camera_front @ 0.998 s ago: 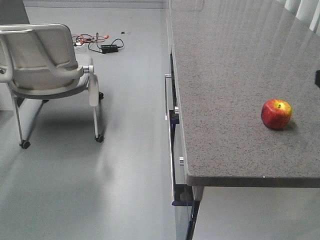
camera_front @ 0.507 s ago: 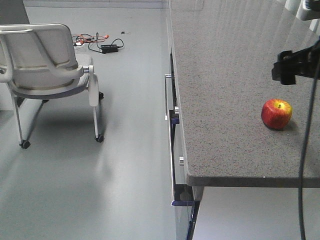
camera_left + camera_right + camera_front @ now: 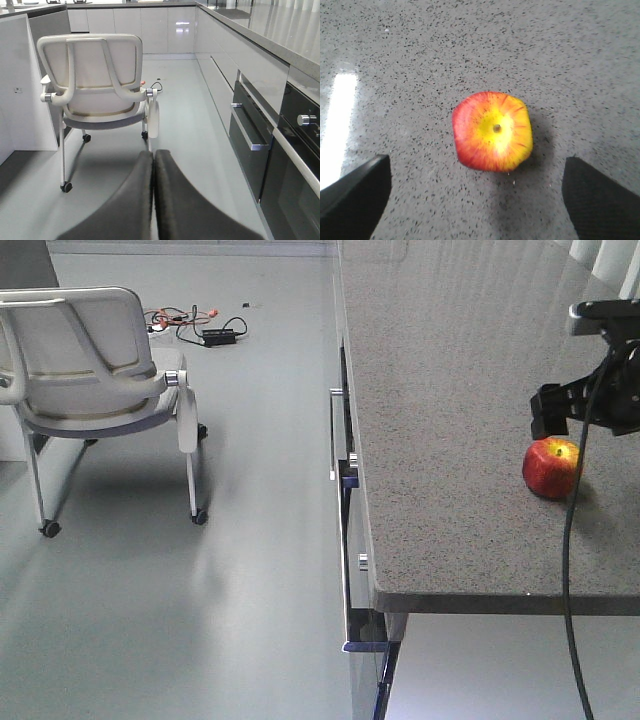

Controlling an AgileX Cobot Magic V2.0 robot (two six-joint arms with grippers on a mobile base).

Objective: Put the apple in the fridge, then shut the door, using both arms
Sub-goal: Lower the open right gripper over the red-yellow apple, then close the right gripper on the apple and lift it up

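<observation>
- The right gripper (image 3: 476, 160) is spread wide and grasps nothing. In its wrist view one dark finger sits in the lower left corner and the other in the lower right.
- The apple (image 3: 492, 131) lies in the middle of that view, between the two fingers and a little above their tips in the picture. Its stem end is up, yellow round the stem and red toward the sides. Bare counter shows on both sides of it, and neither finger touches it.
- In the front-facing view the right arm (image 3: 600, 390) shows at the upper right edge. Its black gripper body hangs just over the upper left of the apple, which rests on the counter at the right side of the frame.
- A black cable (image 3: 567, 590) drops from the arm, past the counter's near edge, to the bottom of the frame.
- The grey speckled counter (image 3: 450, 390) fills the right half of that view, and metal handles (image 3: 333, 435) show below its left edge.
- The left gripper (image 3: 153, 157) is clenched on nothing. Its two dark fingers press together at the bottom centre of the left wrist view, over grey floor (image 3: 190, 125).
- Beyond it a white chair (image 3: 100, 80) on castors stands at the left, its back toward the camera. Oven fronts with a bar handle (image 3: 250, 137) run down the right side.
- Loose cables (image 3: 195, 328) lie on the floor at the upper left of the front-facing view, beyond the chair.
</observation>
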